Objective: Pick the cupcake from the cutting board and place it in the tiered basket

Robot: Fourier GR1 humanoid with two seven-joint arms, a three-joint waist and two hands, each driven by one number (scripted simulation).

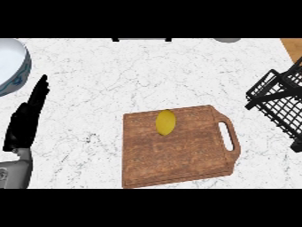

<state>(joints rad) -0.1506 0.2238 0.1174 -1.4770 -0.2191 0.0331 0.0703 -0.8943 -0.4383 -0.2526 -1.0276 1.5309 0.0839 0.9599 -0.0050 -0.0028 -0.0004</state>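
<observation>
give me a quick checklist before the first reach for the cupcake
1. Cupcake sits on the cutting board, near its far edge: ok
2. Nothing beside the cupcake blocks a grasp: ok
3. Tiered basket in view at the counter's right, apart from the board: ok
4. Left hand open and holding nothing, resting at the left: ok
5. Right hand in view: not ok, it does not show
6. Free spot in the basket: cannot tell, the basket is cut off by the edge
</observation>
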